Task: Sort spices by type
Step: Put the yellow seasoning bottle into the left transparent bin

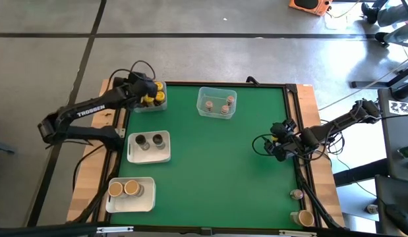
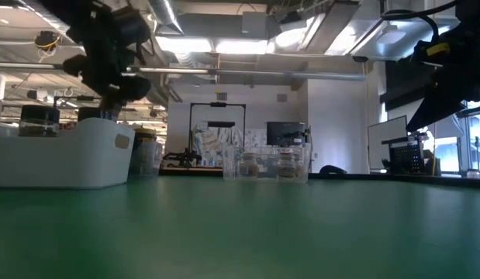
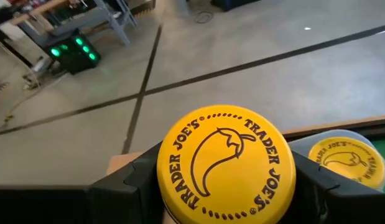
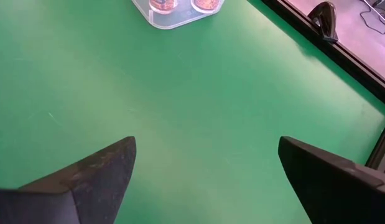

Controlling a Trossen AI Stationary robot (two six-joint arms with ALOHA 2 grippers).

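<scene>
While gripped, the spice jar (image 3: 226, 165) shows a bright yellow lid printed "TRADER JOE'S" twice around a chili-pepper outline. Left tool (image 3: 226, 186) pinches this jar above the clear tub (image 1: 151, 99) at the counter's far left corner. Right tool (image 4: 208, 174), fingers spread wide and holding nothing, waits near the right edge.

Grey concrete floor (image 1: 190, 16) crossed by dark seam lines surrounds the table; at two o'clock sits an orange device (image 1: 308, 5). Ceiling strip lights (image 2: 224, 46) glow above monitors (image 2: 284, 133).
</scene>
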